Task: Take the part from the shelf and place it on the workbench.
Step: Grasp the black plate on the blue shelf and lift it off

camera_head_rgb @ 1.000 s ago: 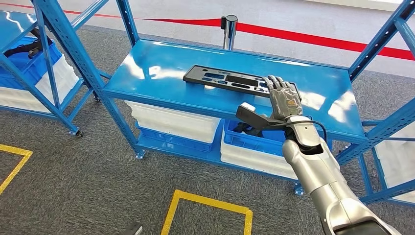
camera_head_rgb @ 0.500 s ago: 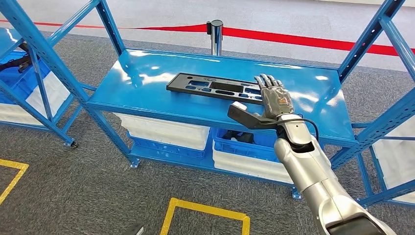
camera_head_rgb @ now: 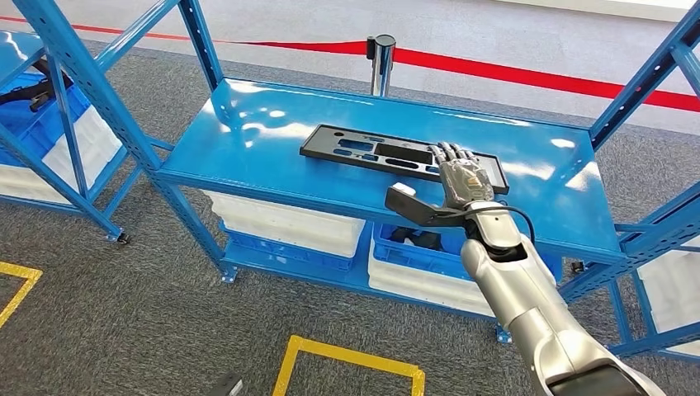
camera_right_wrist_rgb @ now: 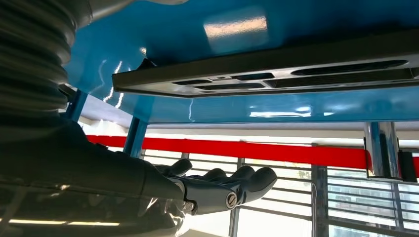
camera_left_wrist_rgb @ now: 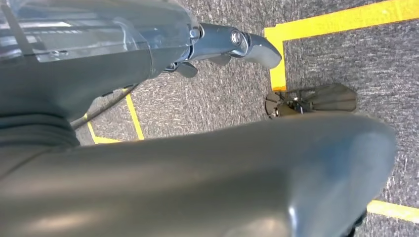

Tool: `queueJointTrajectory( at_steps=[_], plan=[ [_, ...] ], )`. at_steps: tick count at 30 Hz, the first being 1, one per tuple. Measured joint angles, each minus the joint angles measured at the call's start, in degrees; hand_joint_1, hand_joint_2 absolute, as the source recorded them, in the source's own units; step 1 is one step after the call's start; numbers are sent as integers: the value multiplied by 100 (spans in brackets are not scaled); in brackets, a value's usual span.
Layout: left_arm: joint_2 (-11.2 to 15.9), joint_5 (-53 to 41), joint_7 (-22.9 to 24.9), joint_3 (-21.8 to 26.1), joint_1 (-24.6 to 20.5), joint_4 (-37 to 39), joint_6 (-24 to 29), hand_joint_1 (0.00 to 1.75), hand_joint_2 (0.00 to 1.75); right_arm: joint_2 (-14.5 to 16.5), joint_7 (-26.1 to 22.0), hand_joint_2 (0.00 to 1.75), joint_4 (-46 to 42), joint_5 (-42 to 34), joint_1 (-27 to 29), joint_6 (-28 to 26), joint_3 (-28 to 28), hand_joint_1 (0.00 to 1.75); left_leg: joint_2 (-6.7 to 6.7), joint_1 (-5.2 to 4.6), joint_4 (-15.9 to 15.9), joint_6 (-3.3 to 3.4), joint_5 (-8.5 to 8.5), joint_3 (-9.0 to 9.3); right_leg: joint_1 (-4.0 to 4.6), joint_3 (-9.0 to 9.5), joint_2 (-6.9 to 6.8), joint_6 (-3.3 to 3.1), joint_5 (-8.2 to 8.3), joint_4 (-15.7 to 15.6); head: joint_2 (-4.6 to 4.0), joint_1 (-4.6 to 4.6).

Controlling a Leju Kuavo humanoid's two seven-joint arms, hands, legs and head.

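The part (camera_head_rgb: 402, 155) lay flat on the blue bench (camera_head_rgb: 248, 136), apparently placed. I had the right hand (camera_head_rgb: 462, 178) just above its near end, fingers extended, holding nothing. The left hand (camera_left_wrist_rgb: 232, 42) hung over the floor; grip indeterminate.

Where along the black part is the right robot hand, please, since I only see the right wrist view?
Observer: In the head view the right robot hand is over the right end of the black part; the rest runs off to the robot's left.
Operator: Thank you. What is under that shelf?
Observer: A white bin and a blue bin sit on the lower level.
Operator: And the left robot hand?
Observer: The left robot hand hangs over grey carpet with yellow tape, holding nothing.
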Motion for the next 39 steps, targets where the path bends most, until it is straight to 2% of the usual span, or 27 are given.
queueJointTrajectory(
  at_steps=[4,6,19,39],
  plan=[
    [-1,-27,15,-10,1,0,2,0,0,6,49,175,223,7,3,2,14,0,0,-9,8,14,-8,0,-14,2,0,131,-2,-9,0,3],
    [-1,-43,20,-15,1,0,2,0,0,7,75,175,399,5,2,-10,13,0,1,-10,9,14,-8,2,-17,2,0,161,-5,-8,0,2],
    [-48,-139,72,-121,4,1,0,0,0,-1,117,175,1388,70,22,-424,-87,0,10,17,-10,10,-6,17,19,-4,4,152,-12,7,0,2],
    [-57,-81,75,-121,30,1,0,0,0,183,-63,175,1254,340,8,-877,-172,0,10,17,-12,9,-5,19,22,-3,3,150,-14,14,0,3]
  ],
)
